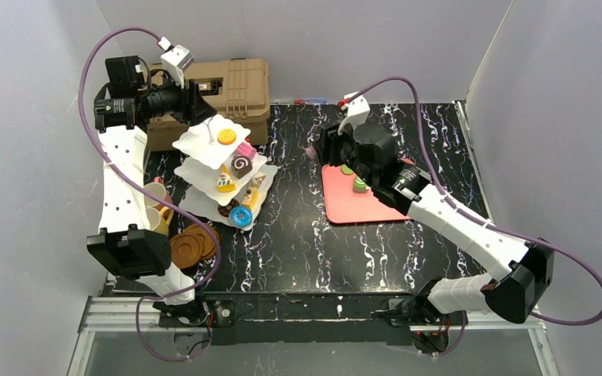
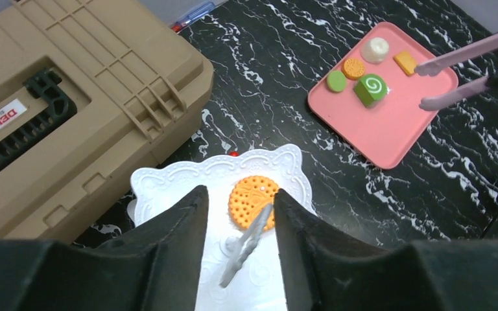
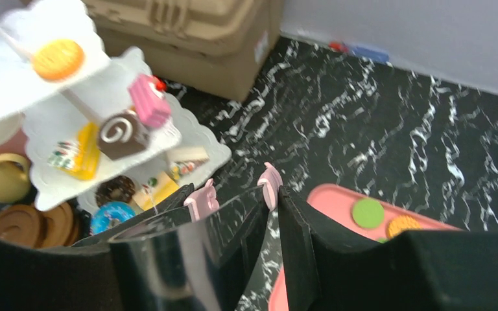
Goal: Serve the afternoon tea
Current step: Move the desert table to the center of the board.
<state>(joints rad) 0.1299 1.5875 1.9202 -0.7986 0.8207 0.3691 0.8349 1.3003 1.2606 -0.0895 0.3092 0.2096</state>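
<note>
Worrying about the stand [image 1: 223, 168] here: it sits at the left of the table [image 1: 298, 235], just in front of the case [image 2: 84, 97], with cups [image 1: 157, 207] and saucers [image 1: 192, 244] beside it. The left gripper [image 2: 238, 193] straddles its wire loop [image 2: 246, 249], jaws partly open, not pinching yet. If it clamps off-centre or lifts crooked, I'd guess the tiers tip and pastries [image 1: 239, 166] slide off. The right gripper [image 3: 237, 194] is clamped on the tongs [image 2: 467, 55], which hang empty over the tray [image 2: 389, 136], so nothing steadies the stand.

Red "DELIXI" on white label [image 2: 0, 123], tan hard case [image 2: 104, 78] lid.
</note>
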